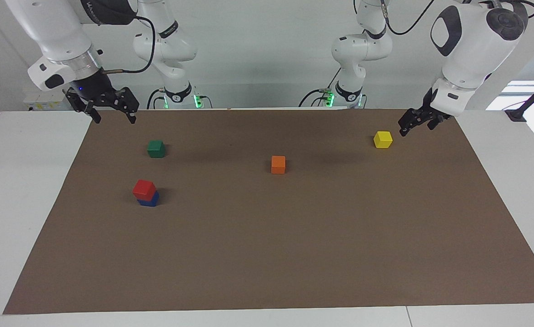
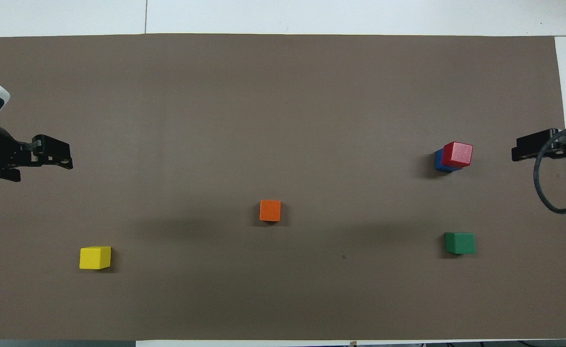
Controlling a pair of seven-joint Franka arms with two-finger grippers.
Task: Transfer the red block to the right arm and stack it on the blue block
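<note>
Two cubes stacked: red block (image 1: 144,189) on blue block (image 1: 150,200).

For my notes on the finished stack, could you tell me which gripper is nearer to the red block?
Right. The right gripper hangs open above the mat's edge by the red block; the left gripper hangs open over the other end.

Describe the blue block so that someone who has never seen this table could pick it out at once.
Start at the brown mat and go to the right arm's end, where two cubes sit. The blue block is farther from the robots than the green cube. It is the only cube with another on top: the red block rests on it, slightly offset.
</note>
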